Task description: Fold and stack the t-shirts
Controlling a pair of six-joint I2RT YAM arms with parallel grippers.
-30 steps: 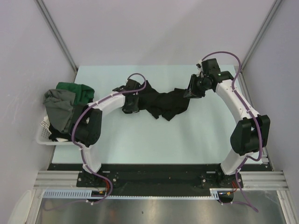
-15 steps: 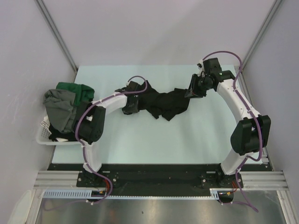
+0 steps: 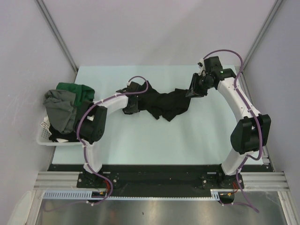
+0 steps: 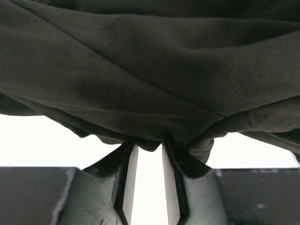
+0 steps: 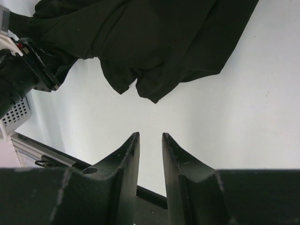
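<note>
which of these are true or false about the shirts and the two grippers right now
1. The black t-shirt lies neatly folded. False: it lies bunched up on the table.
2. A grey shirt and a green shirt are heaped on the white basket. True.
3. The right gripper has cloth between its fingers. False: the gap is empty.
4. The left gripper meets the black t-shirt at its fingertips. True.
</note>
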